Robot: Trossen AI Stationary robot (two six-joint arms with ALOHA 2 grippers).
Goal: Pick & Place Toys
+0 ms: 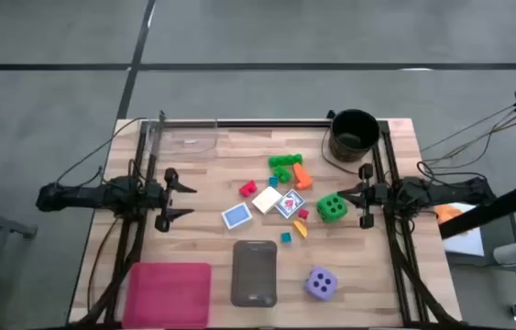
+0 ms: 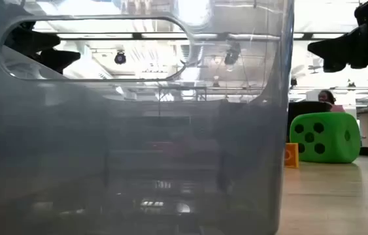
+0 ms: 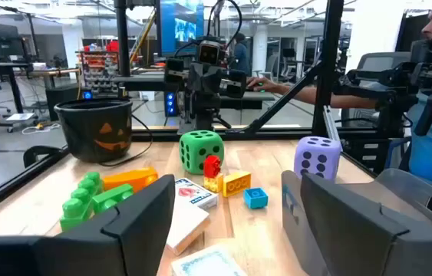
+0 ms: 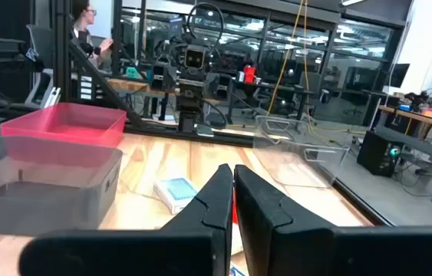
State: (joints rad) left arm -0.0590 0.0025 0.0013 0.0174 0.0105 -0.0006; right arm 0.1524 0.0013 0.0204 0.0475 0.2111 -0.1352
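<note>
Right now both arms hover high at opposite edges of the wooden worktop [image 1: 203, 156], nothing gripped. The left hand [image 1: 182, 201] sits at the left side, its two fingers spread apart and empty. The right hand [image 1: 349, 196] sits at the right side with fingers pressed together on nothing, just beside the big green spotted die [image 1: 332, 208]. The toys lie scattered in the middle between them: green studded plastic blocks [image 1: 284, 165] touching an orange block [image 1: 304, 176], a small red block [image 1: 247, 189], a blue-backed flat card [image 1: 236, 216], a tiny blue cube [image 1: 286, 237]. The purple spotted die [image 1: 321, 283] rests nearer the front, beside the grey rectangular tray [image 1: 254, 271]. A pink rectangular tray [image 1: 168, 293] occupies the front left corner, and a black round bucket [image 1: 354, 135] stands at the back right.
</note>
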